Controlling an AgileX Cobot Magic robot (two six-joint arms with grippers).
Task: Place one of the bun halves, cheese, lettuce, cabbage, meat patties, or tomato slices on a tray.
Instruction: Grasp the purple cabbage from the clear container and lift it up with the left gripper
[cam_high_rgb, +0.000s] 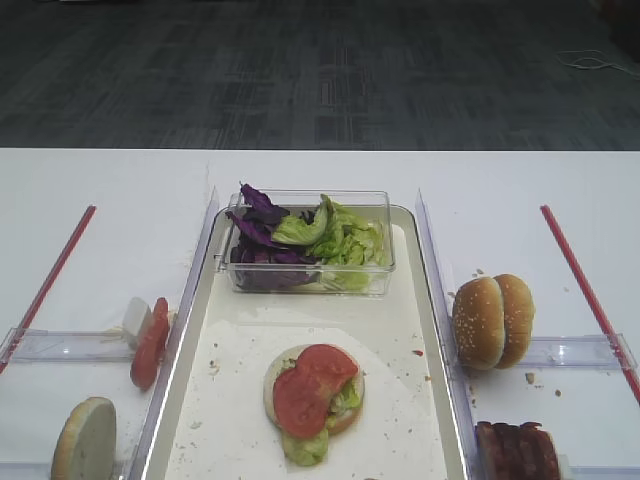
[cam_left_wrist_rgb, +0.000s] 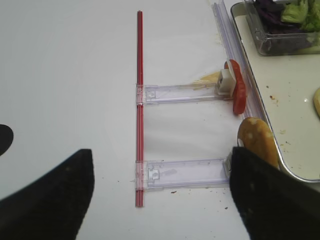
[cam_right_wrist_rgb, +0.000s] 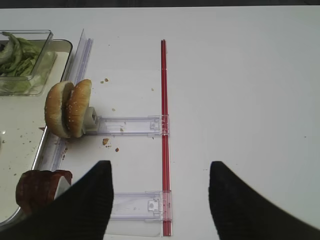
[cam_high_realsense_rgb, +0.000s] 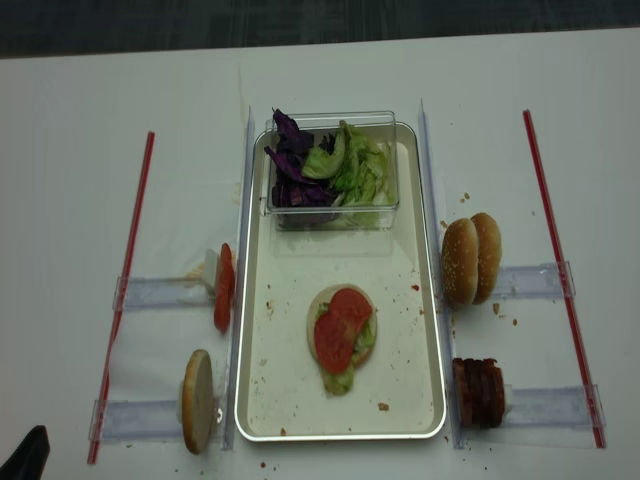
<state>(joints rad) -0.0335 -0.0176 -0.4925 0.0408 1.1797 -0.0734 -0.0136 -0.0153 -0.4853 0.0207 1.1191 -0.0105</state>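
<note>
White surface all round, the tray (cam_high_realsense_rgb: 260, 400) already holds a bun half (cam_high_realsense_rgb: 318, 322) under lettuce (cam_high_realsense_rgb: 338, 381) and tomato (cam_high_realsense_rgb: 336, 331), so I'd take a meat patty (cam_high_realsense_rgb: 478, 392) next, lowered flat, both arms' fingers (cam_left_wrist_rgb: 55, 200) spread wide and empty.

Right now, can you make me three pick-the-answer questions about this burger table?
1. Where is the clear tub of leaves?
A. at the far end of the tray
B. on the floor
C. beside the meat

2. How many bun halves stand right of the tray?
A. none
B. two
C. five

3. How is the left gripper?
A. shut on a tomato
B. holding a bun
C. open, holding nothing

Answers:
1 A, the tub sits inside the tray's far end.
2 B, two stand side by side on the rack.
3 C, its fingers are wide apart over bare table.
</note>
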